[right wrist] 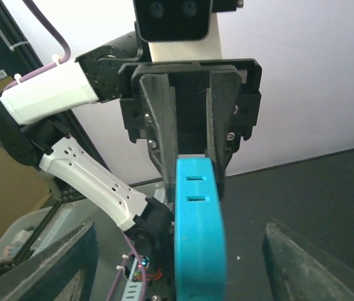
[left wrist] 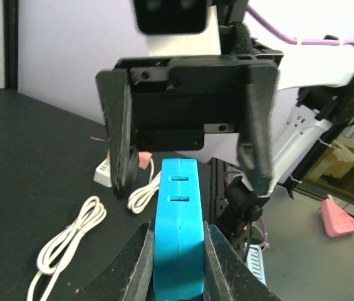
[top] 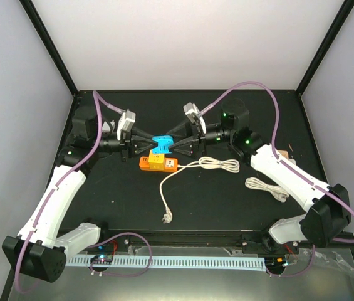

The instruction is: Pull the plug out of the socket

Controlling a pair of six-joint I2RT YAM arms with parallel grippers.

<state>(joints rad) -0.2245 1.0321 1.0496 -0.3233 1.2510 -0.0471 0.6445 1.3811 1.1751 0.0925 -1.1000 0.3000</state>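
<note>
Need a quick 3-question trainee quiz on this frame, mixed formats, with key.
1. True or false: the right gripper is clamped on the blue plug.
2. In the top view, what lies on the table right of the orange socket? A) white cable B) red cloth C) spoon
3. Fill in: the left gripper is shut on the ____.
Key: 1 false, its jaws stand open on either side of the plug; 2 A; 3 blue plug.
</note>
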